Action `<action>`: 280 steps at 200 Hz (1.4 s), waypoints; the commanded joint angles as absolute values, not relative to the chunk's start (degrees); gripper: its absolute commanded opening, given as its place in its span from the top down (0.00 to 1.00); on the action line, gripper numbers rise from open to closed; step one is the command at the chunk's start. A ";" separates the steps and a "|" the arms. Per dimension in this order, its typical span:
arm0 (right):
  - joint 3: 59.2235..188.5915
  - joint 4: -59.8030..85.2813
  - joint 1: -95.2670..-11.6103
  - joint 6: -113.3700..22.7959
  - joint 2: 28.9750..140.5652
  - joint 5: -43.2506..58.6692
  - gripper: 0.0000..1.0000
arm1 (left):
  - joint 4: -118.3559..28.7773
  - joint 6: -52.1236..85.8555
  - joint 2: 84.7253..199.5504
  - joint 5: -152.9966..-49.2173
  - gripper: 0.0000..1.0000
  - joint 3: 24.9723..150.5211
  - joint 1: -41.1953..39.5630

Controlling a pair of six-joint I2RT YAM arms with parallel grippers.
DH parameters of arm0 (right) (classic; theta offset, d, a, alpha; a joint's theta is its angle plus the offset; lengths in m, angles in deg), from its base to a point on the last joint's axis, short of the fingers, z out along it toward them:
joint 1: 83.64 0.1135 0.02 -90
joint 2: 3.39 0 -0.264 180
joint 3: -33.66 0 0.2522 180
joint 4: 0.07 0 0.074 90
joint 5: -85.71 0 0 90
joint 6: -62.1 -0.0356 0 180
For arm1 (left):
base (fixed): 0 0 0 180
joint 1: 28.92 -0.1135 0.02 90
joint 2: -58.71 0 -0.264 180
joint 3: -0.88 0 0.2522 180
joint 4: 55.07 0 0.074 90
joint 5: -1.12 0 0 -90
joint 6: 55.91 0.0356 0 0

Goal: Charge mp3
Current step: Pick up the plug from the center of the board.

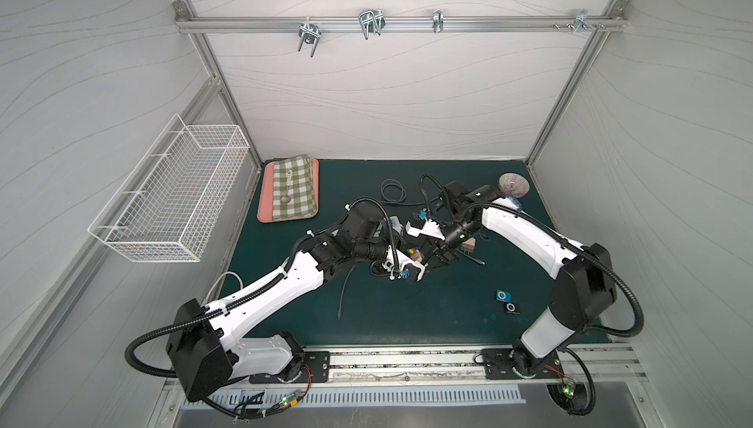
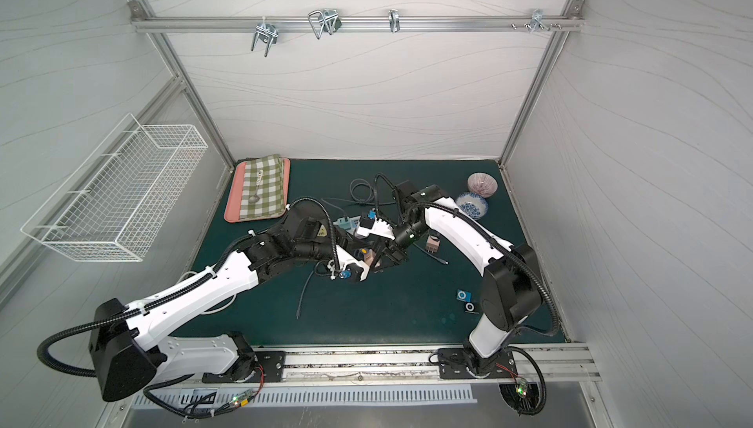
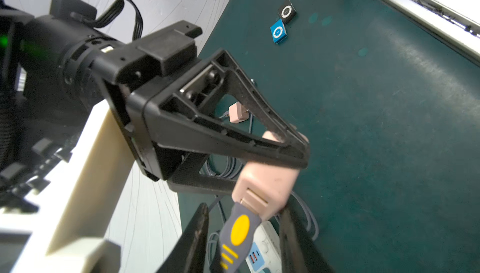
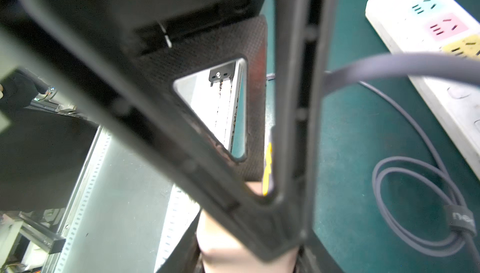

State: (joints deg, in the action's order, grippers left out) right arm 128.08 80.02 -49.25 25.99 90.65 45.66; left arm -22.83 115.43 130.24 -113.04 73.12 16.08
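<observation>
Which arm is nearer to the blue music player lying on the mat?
Right. The right arm has its elbow just beside the blue music player, on its outer side; the left arm reaches in from the opposite side and ends well short of it.

The desk (image 1: 407, 324) wears a dark green mat; the left tool (image 3: 244, 208) and right tool (image 3: 298, 152) meet above its middle; a white power strip (image 4: 441, 102) lies just behind them, a coiled grey cable (image 1: 393, 193) farther back; a spare pink charger (image 1: 468, 247) sits just beside the right tool, on its outer side, a short dark lead (image 1: 474, 259) next to it; a blue mp3 player (image 1: 503, 295) and a black mp3 player (image 1: 511, 307) lie close together, well in front of the right tool; a loose grey cable (image 1: 344, 289) trails in front of the left tool; a pink tray (image 1: 263, 201) lies far behind the left tool; a pink bowl (image 2: 482, 184) and a blue-patterned bowl (image 2: 472, 205) stand behind the right tool.
</observation>
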 commanded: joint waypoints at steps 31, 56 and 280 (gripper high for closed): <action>128.86 81.55 -49.36 29.23 89.23 49.68 0.61 | -20.81 116.45 130.13 -111.91 0.87 75.99 16.65; 129.04 81.80 -49.39 29.36 89.27 50.16 0.61 | -20.31 116.33 129.54 -111.83 0.87 75.91 16.83; 120.53 62.85 -53.04 16.96 82.42 44.85 0.36 | -16.90 107.50 128.01 -105.55 0.97 75.89 17.05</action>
State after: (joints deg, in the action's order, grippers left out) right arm 124.28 73.81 -50.65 22.42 87.54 47.65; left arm -18.28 112.43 129.27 -105.48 73.56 16.78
